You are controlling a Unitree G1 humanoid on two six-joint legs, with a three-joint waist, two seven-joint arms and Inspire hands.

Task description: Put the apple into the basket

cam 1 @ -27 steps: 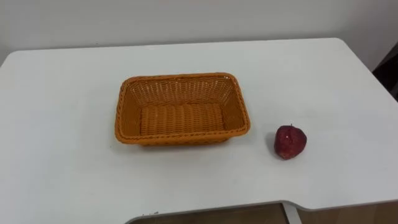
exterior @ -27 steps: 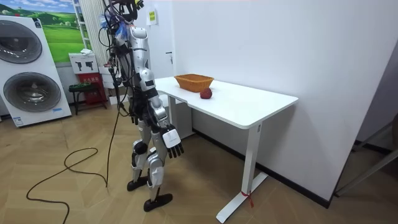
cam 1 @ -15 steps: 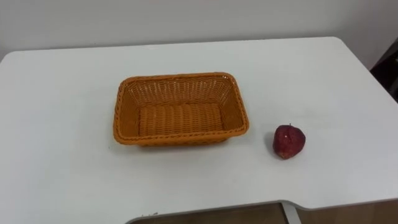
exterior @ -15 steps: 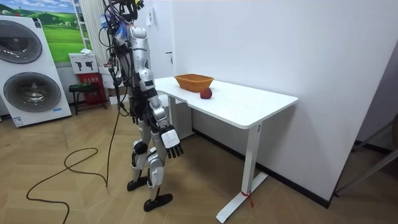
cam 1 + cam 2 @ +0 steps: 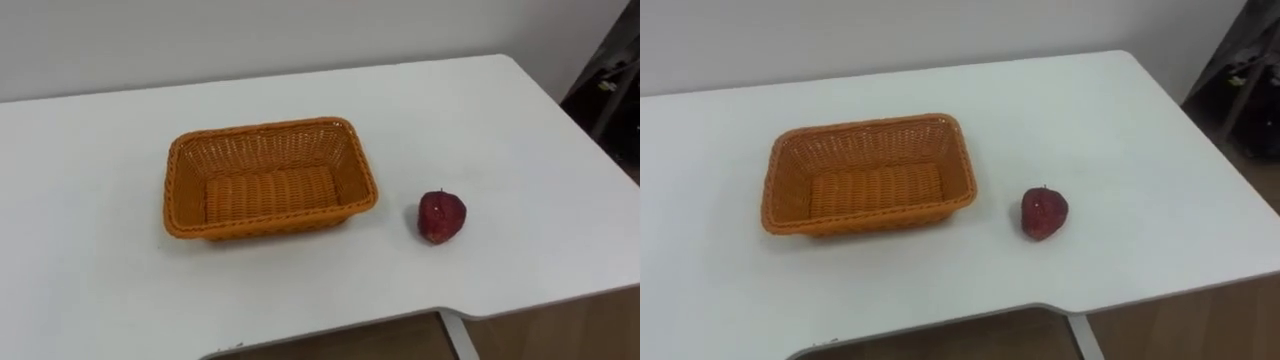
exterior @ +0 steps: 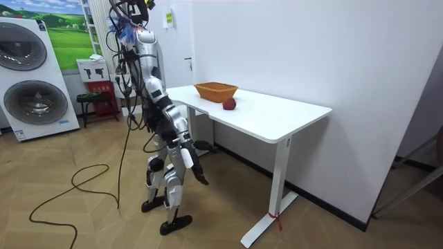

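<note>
Beside a white table [image 5: 480, 120] set against a pale wall, I have the robot standing on a wooden floor [image 6: 83, 214], with a washing machine [image 6: 31, 76] at the room view's left behind it. From the head camera I see the red apple [image 5: 441, 216] sitting upright on the tabletop, outside the orange woven basket [image 5: 262, 127] and to its right, near it but not touching. The basket lies flat toward the middle of the table. In the room view the right hand [image 6: 196, 172] hangs low in front of the robot's thigh, below the tabletop and well apart from the apple. That hand is open.
</note>
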